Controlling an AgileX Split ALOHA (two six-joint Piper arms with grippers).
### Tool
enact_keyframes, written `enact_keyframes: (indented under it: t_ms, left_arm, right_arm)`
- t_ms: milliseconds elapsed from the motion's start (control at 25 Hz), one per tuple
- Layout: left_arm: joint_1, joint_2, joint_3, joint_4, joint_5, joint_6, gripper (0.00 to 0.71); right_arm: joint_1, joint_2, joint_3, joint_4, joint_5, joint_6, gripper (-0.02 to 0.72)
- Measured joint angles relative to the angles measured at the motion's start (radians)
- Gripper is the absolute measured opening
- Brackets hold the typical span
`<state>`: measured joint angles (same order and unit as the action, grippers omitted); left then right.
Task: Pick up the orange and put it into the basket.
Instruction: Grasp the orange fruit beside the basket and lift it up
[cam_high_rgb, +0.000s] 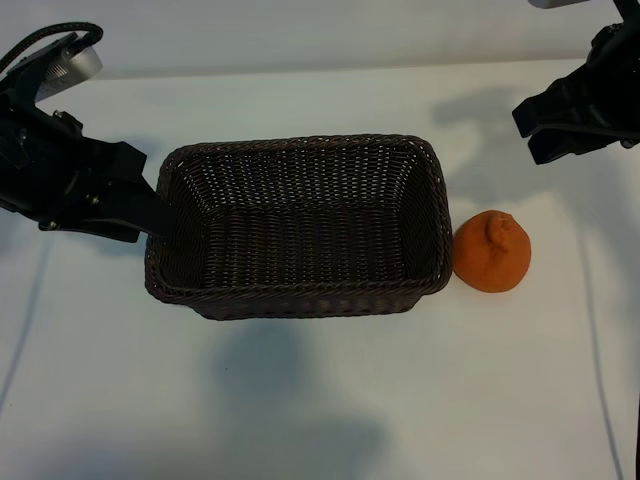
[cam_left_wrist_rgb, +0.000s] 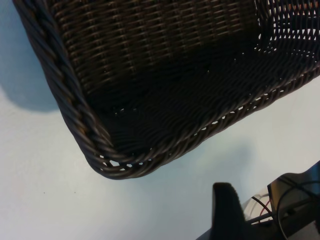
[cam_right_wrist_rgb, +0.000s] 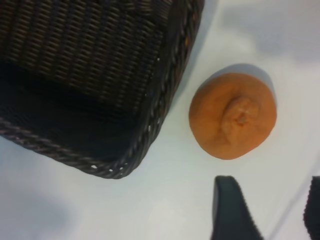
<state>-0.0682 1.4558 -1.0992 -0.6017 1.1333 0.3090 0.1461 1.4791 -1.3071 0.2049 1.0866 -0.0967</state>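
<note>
Nearest the camera, white worktop (cam_high_rgb: 320, 400) with soft grey shadows across it. Farther on, at mid-worktop, basket (cam_high_rgb: 300, 300): dark brown wicker, rectangular, braided rim, sloping sides, long side toward the camera, nothing inside but its own woven floor. Just beside its right short end, orange (cam_high_rgb: 492, 252), resting on the worktop, outside the basket, knobby stem end up and tilted slightly away from the basket. From the right wrist view, a thin strip of worktop between fruit and wicker, so close but apart.

At the basket's left short end, left tool (cam_high_rgb: 155, 215), black, tipped down toward the right, its tip above the rim, not touching. Partly open. From the left wrist view, only a rounded basket corner close below.

Farthest back, at the upper right, right tool (cam_high_rgb: 560, 125), raised above the worktop, behind the orange and well apart from it. Parted fingers (cam_right_wrist_rgb: 230, 210), bare worktop in the gap, nothing gripped.
</note>
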Motion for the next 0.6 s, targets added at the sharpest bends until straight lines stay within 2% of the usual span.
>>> enact_keyframes:
  t_ms: [200,320,440,600]
  left_arm:
    - [0.000,0.000,0.000,0.000,-0.015,0.002,0.456]
    - [0.000,0.000,0.000,0.000,-0.018,0.002,0.456]
    - [0.000,0.000,0.000,0.000,-0.020,0.002,0.456]
    - [0.000,0.000,0.000,0.000,-0.020,0.002,0.456]
  right_arm:
    - [0.000,0.000,0.000,-0.006,-0.003,-0.011,0.294]
    - [0.000,0.000,0.000,-0.038,-0.014,-0.017,0.291]
    - [0.000,0.000,0.000,-0.086,-0.018,-0.017,0.330]
    - [0.000,0.011,0.000,-0.131,-0.018,0.000,0.442]
